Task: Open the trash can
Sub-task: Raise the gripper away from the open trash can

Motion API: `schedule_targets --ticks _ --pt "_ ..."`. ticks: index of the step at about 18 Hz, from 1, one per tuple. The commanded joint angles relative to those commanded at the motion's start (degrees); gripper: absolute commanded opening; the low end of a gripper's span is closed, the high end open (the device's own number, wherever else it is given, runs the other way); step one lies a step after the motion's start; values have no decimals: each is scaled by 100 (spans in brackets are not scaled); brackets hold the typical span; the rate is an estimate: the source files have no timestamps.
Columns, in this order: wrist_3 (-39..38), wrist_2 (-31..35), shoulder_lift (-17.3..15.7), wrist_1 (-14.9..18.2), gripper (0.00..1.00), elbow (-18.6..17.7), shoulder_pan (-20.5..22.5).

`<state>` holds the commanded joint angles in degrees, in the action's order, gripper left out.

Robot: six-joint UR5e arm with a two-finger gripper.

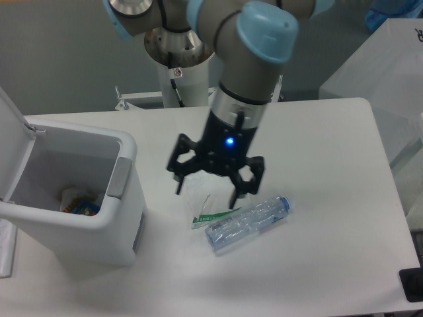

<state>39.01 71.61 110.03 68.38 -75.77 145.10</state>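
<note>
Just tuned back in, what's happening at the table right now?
The trash can stands open at the left edge of the table, its lid swung up and some rubbish visible inside. The pincer is open and empty, hovering above a clear plastic bag that lies beside a plastic bottle. It touches neither the can nor its grey tab.
</note>
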Motion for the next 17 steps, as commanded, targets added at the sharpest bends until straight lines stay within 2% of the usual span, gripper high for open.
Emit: schedule_targets --ticks 2,6,11,17 --pt "298 212 229 0 100 141 18" --pt "1405 861 537 9 100 168 44" --pt "2223 1609 888 9 100 282 62" --pt "2523 1777 933 9 100 274 106"
